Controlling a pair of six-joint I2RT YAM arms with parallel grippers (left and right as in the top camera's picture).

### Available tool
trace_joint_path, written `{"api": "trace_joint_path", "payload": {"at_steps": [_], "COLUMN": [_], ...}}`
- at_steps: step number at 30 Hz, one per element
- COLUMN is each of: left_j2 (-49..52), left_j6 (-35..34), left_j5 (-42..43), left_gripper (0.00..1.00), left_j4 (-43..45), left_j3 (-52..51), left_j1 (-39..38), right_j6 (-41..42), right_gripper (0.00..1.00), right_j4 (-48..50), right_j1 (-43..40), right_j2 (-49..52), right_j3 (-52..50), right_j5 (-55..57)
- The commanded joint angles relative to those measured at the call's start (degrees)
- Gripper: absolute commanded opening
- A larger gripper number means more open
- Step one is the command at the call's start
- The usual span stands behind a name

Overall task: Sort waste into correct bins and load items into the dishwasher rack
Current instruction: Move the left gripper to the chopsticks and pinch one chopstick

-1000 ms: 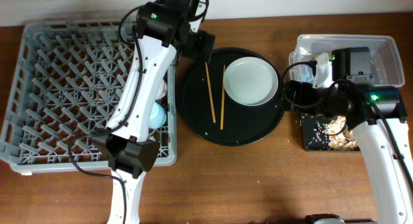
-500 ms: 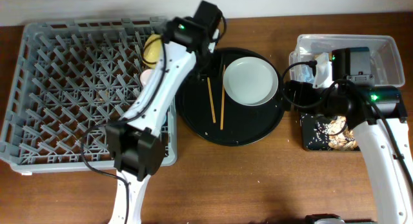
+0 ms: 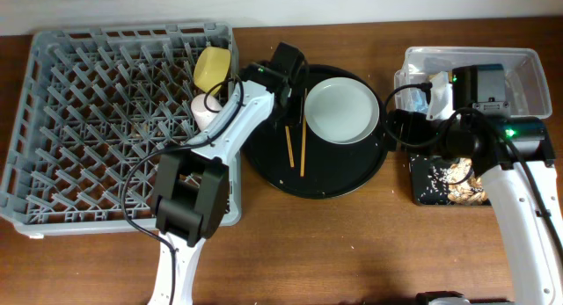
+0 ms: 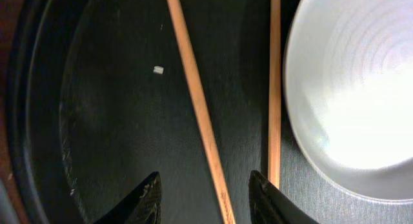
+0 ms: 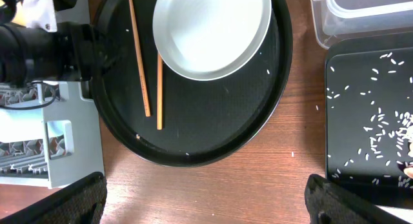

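Two wooden chopsticks [image 3: 288,138] lie side by side on the large round black tray [image 3: 264,156], left of the pale grey-green plate [image 3: 341,110]. My left gripper [image 3: 288,87] hangs low over their far ends. In the left wrist view its jaws [image 4: 205,201] stand apart on either side of one chopstick [image 4: 197,114] without touching it; the other chopstick [image 4: 275,88] runs just outside the right finger [image 4: 264,198]. The yellow bowl [image 3: 211,68] and pink cup [image 3: 207,107] sit in the dishwasher rack [image 3: 79,129]. My right gripper [image 3: 403,129] is wide open and empty above bare wood [image 5: 213,204].
The clear tub [image 3: 519,63] stands at the back right, partly under the right arm. The shallow black tray [image 3: 431,186] in front of it holds brownish scraps and rice grains [image 5: 361,101]. A few grains lie on the round tray [image 4: 158,70].
My left arm has come almost straight down over the chopsticks, its jaws narrowing. The bowl and cup now show in the rack. The right arm has stayed still.
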Motion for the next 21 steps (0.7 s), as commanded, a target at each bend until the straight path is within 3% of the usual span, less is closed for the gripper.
{"api": "trace_joint_path", "payload": {"at_steps": [1,10,12,21], "left_j2": [-0.2,0.0,0.0,3.2], "left_j6": [-0.5,-0.8,-4.7,-9.1], "left_j5": [-3.5,-15.8,-18.7,-19.1], "left_gripper": [0.43,0.3,0.29,0.29], "left_j4": [3.3,7.3,7.4,8.6], "left_j3": [-2.7,-4.4,-4.4,-4.4], "left_j1": [-1.4,-6.1,-6.5,-6.5], "right_j6": [-0.4,-0.4,-0.4,-0.4], "right_gripper": [0.98,0.98,0.99,0.98], "right_j4": [0.1,0.1,0.1,0.1], "right_j1": [0.2,0.2,0.2,0.2], "right_j2": [0.0,0.0,0.0,0.0], "right_j3": [0.8,0.8,0.8,0.8], "right_j5": [0.7,0.7,0.7,0.7]}}
